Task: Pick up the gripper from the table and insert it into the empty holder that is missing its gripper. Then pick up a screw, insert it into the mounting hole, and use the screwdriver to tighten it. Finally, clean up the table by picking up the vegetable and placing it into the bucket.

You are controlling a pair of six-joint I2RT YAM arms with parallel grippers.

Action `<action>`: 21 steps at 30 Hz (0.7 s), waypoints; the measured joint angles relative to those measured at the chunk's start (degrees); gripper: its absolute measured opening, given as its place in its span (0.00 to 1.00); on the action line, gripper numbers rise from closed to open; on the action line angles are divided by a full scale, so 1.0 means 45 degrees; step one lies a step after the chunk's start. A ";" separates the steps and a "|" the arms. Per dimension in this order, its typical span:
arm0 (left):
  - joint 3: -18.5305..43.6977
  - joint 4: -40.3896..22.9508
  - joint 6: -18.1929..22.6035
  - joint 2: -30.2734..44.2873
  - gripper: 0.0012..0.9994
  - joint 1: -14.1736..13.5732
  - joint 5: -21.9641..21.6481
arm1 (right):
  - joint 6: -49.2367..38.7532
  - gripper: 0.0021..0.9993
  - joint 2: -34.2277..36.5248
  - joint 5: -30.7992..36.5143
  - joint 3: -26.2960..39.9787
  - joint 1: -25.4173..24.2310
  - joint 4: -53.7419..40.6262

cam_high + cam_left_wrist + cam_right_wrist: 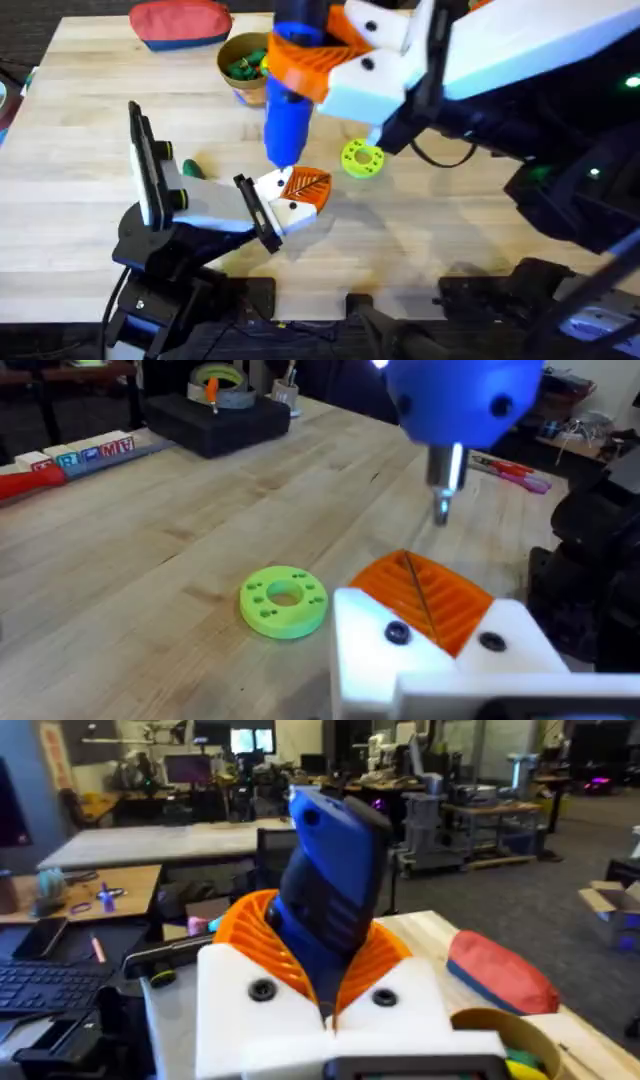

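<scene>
Screw-tightening looks underway: right gripper (300, 55) clasps the blue screwdriver (287, 120) at centre frame, bit above the holder (290, 205) on the left arm (262, 210); next, seat the bit squarely

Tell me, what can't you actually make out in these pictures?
- Left wrist view: the dark spots on the white holder below the orange gripper are too small to tell screws from bare holes.
- Overhead: the screwdriver hides where its bit meets the holder.
- Overhead: the screwdriver covers part of the bucket; the right wrist view cuts it off at the edge.
- Overhead: the left arm hides part of the vegetable.
</scene>
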 joint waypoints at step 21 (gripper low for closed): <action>0.0000 0.0000 0.0000 0.0003 0.01 0.0000 -0.0003 | -0.0355 0.01 0.0946 -0.0625 -0.0005 0.0133 -0.0090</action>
